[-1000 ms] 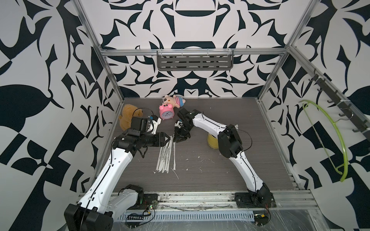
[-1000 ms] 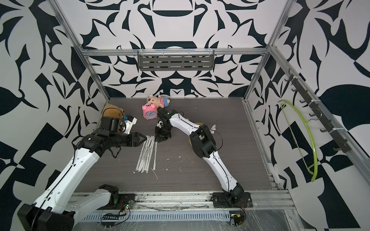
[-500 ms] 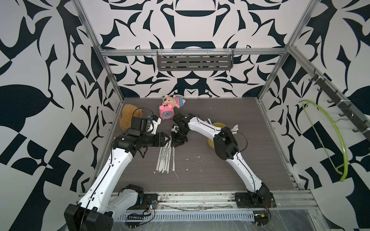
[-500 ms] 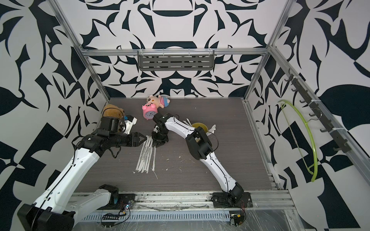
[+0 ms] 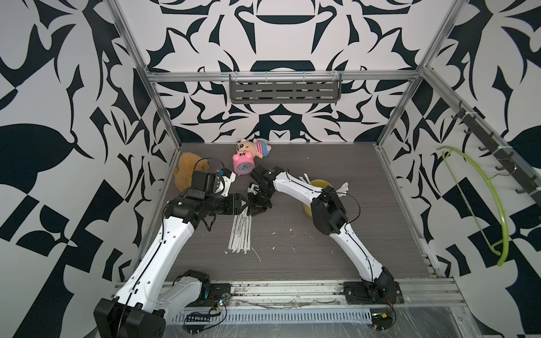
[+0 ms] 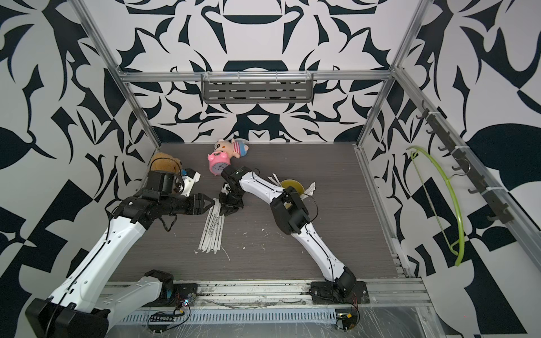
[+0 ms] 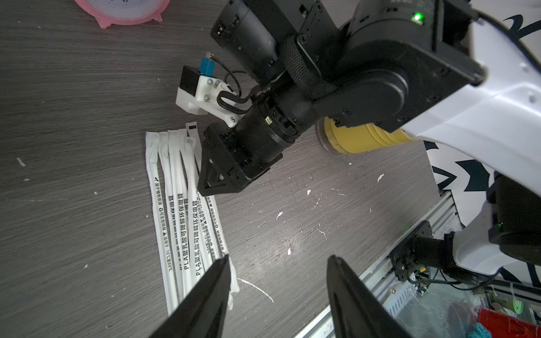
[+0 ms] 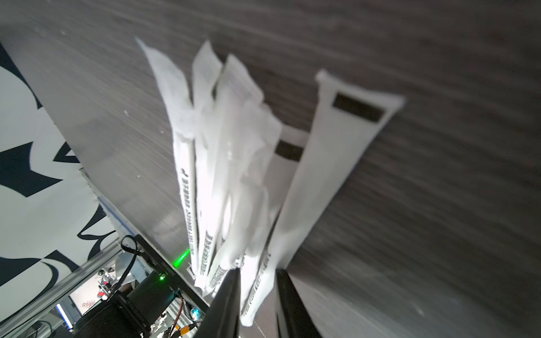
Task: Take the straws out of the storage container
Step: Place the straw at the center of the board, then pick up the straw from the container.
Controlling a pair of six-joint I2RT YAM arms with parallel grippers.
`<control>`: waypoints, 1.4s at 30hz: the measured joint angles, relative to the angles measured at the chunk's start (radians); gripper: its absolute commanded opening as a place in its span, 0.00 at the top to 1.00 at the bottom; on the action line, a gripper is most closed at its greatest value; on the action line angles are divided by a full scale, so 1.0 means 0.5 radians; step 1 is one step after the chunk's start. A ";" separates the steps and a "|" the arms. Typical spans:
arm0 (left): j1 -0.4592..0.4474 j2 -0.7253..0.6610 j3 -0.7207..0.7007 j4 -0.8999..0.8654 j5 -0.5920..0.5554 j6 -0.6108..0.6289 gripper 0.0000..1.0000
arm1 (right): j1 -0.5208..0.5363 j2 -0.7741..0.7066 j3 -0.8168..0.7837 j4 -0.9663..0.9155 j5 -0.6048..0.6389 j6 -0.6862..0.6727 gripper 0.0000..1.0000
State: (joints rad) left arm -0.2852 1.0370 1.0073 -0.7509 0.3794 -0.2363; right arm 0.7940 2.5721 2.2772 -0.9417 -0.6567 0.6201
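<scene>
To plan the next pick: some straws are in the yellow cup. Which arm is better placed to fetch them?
Right, probably. The right end effector is closing on a wrapped straw, but the yellow cup stands beside the right arm. The left end effector is open, but that arm lies between it and the cup.

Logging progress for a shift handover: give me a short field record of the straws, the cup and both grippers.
Table: white paper-wrapped straws bundled side by side on the dark wood-grain tabletop
Cup: yellow cylindrical cup, a few straws poking out
Right gripper: closing on straws at the bundle's far end
Left gripper: open, empty, beside the bundle
</scene>
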 measured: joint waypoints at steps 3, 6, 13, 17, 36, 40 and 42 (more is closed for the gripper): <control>0.000 0.000 0.000 0.000 -0.001 0.000 0.41 | 0.000 -0.031 -0.054 0.080 -0.063 0.043 0.75; 0.000 0.000 0.000 0.000 0.000 0.000 0.41 | 0.000 -0.044 -0.054 0.121 -0.093 0.066 0.75; 0.000 -0.005 0.002 0.002 0.008 -0.005 0.44 | -0.002 -0.172 -0.035 0.060 -0.043 0.052 0.75; 0.000 -0.066 0.002 0.050 0.014 -0.002 0.46 | -0.019 -0.359 0.024 0.016 0.014 0.023 0.76; -0.754 0.132 0.233 0.790 -0.329 -0.516 0.50 | -0.385 -1.586 -0.174 -0.083 0.702 -0.314 0.83; -1.009 0.485 0.515 0.855 -0.542 -0.677 0.48 | -0.507 -1.878 -0.475 -0.046 0.853 -0.358 0.84; -1.099 0.683 0.657 0.866 -0.668 -0.738 0.48 | -0.577 -2.004 -0.639 -0.018 0.909 -0.368 0.84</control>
State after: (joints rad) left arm -0.8345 1.3785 1.3357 -0.3180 0.0452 -0.6052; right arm 0.5056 1.5703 1.9579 -0.9508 -0.2024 0.4362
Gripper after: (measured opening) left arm 0.518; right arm 0.163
